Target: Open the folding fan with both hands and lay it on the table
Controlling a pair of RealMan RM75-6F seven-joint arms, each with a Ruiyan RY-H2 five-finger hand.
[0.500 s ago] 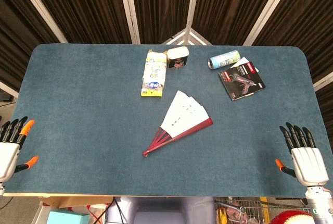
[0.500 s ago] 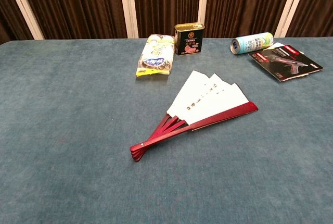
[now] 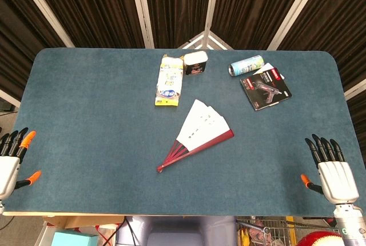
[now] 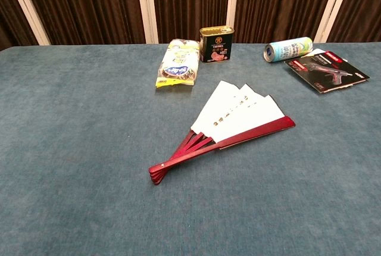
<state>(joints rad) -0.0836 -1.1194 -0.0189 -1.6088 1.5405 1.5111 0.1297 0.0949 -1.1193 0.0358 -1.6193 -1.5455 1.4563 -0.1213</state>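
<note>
A folding fan (image 3: 197,134) with dark red ribs and a white leaf lies partly spread on the blue table (image 3: 86,103), near its middle; the chest view shows the fan (image 4: 229,128) with its pivot towards the front left. My left hand (image 3: 10,160) hovers at the table's front left corner, fingers spread and empty. My right hand (image 3: 331,169) sits at the front right corner, also spread and holding nothing. Both hands are far from the fan. Neither hand shows in the chest view.
At the back stand a snack packet (image 3: 168,80), a small tin (image 3: 195,63), a can lying on its side (image 3: 246,65) and a flat black product pack (image 3: 265,88). The table's front edge runs just below both hands.
Both hands are almost exactly where they were. The fan has not moved.
</note>
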